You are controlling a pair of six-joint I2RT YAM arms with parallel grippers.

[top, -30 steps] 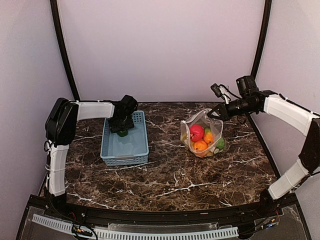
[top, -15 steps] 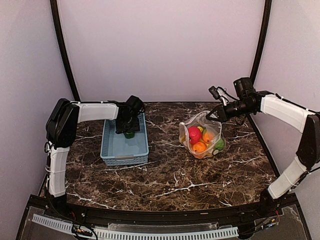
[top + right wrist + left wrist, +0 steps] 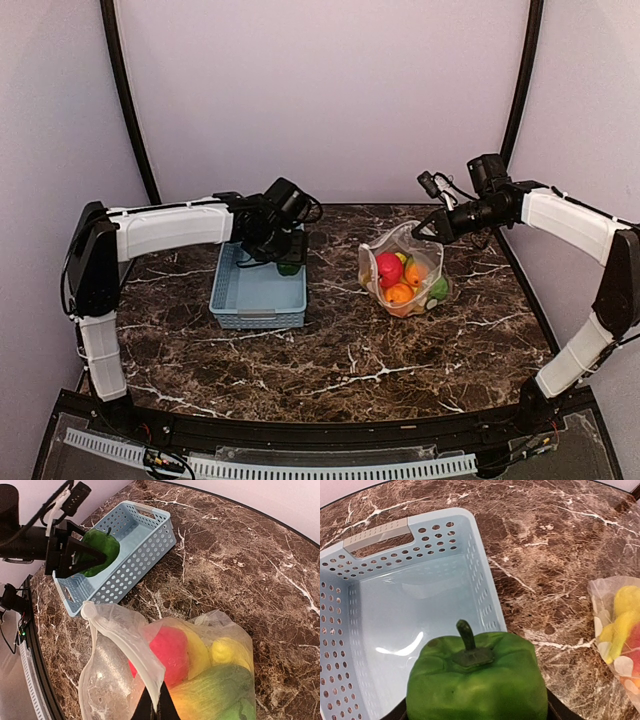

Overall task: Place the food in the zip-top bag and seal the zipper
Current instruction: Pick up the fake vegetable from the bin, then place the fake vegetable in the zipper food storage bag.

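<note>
- The worktop (image 3: 330, 370) is dark brown marble with white veins. Its nearest strip lies behind the arm bases in the top view.
- The light-blue basket (image 3: 258, 300) sits left of centre, its long side running near to far. The floor that shows is bare, and the pepper hides part of it in the left wrist view.
- The green pepper (image 3: 289, 268) hangs over the basket's far right corner, off the floor. It is upright with its stem pointing up (the stem shows best in the left wrist view).
- I cannot tell whether the pepper brushes the rim.
- The left end effector (image 3: 283, 256) is clamped on the pepper, one finger on each side. In its own camera the pepper fills the bottom edge, and only dark slivers of the fingers show.
- The bag (image 3: 405, 272) stands slumped right of centre, well apart from the basket. Its mouth is agape, facing up and toward the near left.
- Inside the bag lie a red apple (image 3: 390, 267), an orange (image 3: 400, 293) and yellow and green pieces. The pieces are bunched together and hard to tell apart through the film.
- The zipper (image 3: 125, 640) curves unsealed along the mouth edge.
- The right end effector (image 3: 437, 227) is farthest back, its tips together on the bag's raised far edge. Its own view shows the tips at the bottom.
</note>
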